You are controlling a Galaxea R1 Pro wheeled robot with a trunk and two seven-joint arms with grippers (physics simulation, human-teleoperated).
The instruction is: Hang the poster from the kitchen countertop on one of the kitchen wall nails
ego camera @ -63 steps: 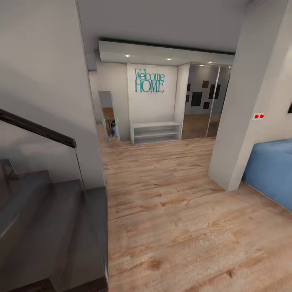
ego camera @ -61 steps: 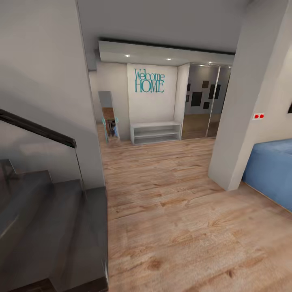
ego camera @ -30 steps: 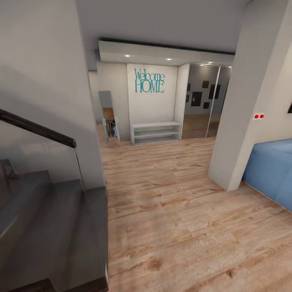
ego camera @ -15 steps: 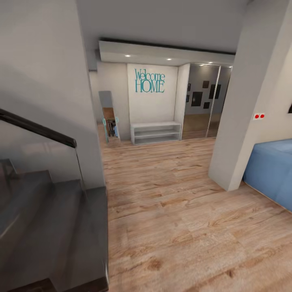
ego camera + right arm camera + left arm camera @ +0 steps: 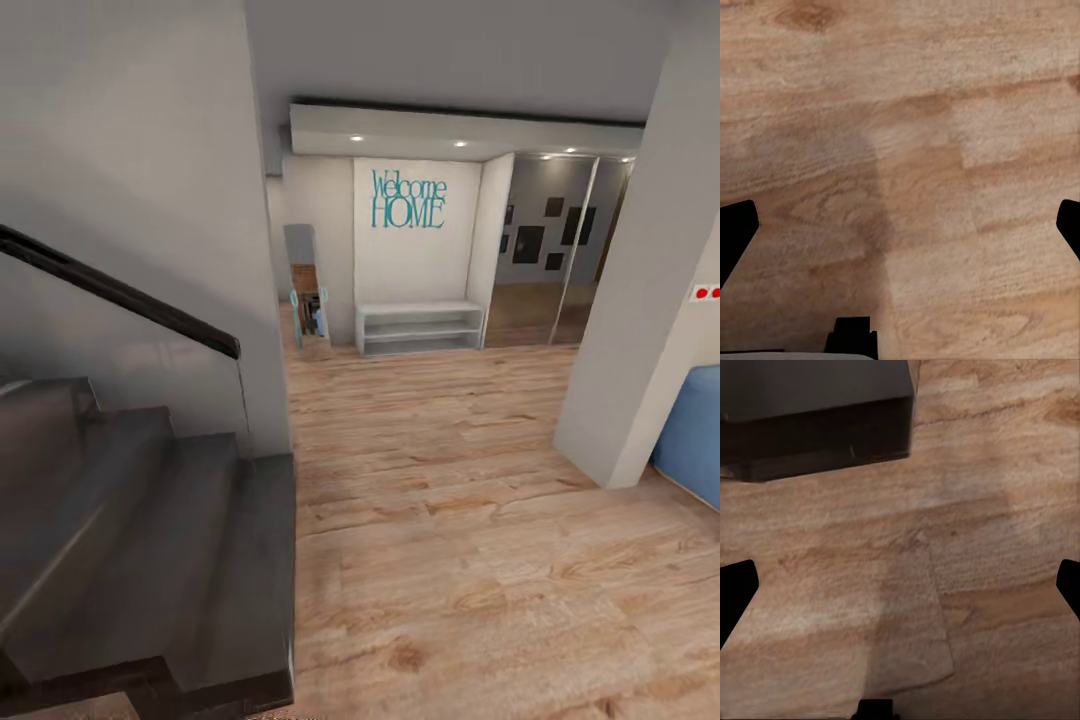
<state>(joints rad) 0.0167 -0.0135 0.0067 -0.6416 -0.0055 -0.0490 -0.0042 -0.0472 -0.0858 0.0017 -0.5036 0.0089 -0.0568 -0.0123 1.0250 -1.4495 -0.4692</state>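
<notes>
Both sets of fingers (image 5: 739, 592) (image 5: 739, 229) hang spread wide and empty over wood floor (image 5: 450, 520); I'm hunting the kitchen, steering past the stairs (image 5: 140, 540) at left.

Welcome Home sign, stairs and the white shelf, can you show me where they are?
Welcome Home sign (image 5: 408, 198), head view, middle of the teal letters.
Stairs (image 5: 150, 520), head view, dark step tread.
White shelf (image 5: 420, 308), head view, its top board.
</notes>
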